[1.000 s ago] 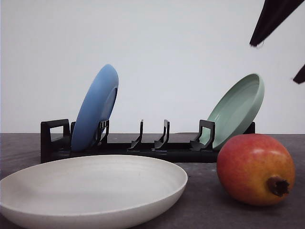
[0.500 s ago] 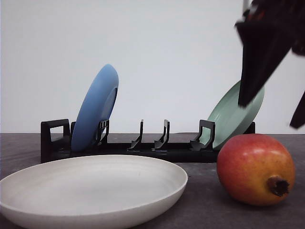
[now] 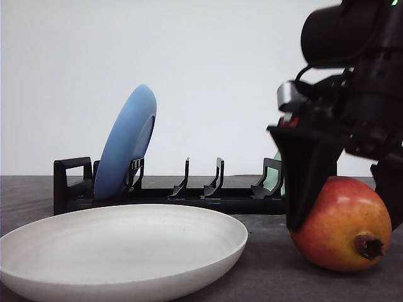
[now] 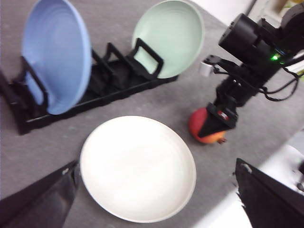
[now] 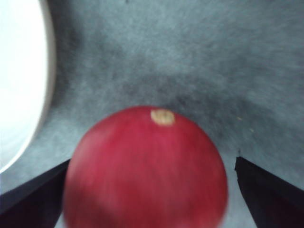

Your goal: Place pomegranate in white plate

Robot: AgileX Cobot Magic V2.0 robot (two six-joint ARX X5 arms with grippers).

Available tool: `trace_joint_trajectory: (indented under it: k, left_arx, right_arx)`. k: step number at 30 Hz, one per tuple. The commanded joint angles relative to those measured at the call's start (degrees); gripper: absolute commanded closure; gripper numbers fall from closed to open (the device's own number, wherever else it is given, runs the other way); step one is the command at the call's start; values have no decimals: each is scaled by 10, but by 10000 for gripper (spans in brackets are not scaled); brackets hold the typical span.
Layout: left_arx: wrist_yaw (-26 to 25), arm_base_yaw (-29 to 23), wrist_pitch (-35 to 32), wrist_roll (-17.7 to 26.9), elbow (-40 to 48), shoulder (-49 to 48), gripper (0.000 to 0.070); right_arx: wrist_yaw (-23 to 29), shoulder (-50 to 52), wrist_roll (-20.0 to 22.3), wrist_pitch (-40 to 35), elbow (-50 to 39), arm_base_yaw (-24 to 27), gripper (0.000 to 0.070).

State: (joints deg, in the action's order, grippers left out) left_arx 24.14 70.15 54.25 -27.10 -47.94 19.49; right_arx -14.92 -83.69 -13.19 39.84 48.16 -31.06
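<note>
the right tool [image 3: 343, 198] hangs spread around the pomegranate [image 3: 343, 229], 1 finger on each side, not yet pinching it. the fruit sits on the desk [image 4: 156, 102] just beside the white plate [image 3: 119, 251]. the left tool [image 4: 156, 209] is spread wide above the plate.

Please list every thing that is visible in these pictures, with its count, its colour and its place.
pomegranate: one, red-orange, on the table right of the white plate, between the right tool's open fingers.
white plate: one, off-white, flat on the table at front left, empty.
blue plate: one, blue, standing at the rack's left end.
green plate: one, pale mint green, leaning at the rack's right end.
rack: one, black, behind the white plate.
table: one, dark grey.
right tool: one, black, open, lowered around the pomegranate.
left tool: one, black, open, above the white plate.
</note>
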Motion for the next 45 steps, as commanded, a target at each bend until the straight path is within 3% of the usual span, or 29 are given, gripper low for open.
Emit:
trace_joint_trajectory:
  k: [1,2,6,7,12,18,28,40,45]
  left_arx:
    - [15,7,-5,-6,-4,1,69]
    - [21,7,-5,-6,-4,1,69]
    - [30,7,-4,-7,-4,1,69]
    - [31,7,-4,-7,-4,1,69]
    - [39,7,-4,-6,-4,2,68]
    - [77,7,-4,-6,-4,3,68]
    - [79,7,6,-7,-4,3,68]
    - [82,7,6,-6,-4,3,68]
    - [83,7,6,-7,-4,3,68]
  right_arx:
    - [4,-21,2,-7,6,-5,0]
    - [4,-26,3,-8,6,-6,8]
    - [4,-36,6,-8,8,-6,217]
    - [3,-36,6,-6,11,-6,237]
    - [-3,-41,5,50,74,-16,237]
    - [-7,-82,5,110,195,-76,236]
    - [-5,-196,0,48,305,-193,236]
    - [16,-253,4,20,305,-233,230]
    - [17,-253,6,24,305,-234,92]
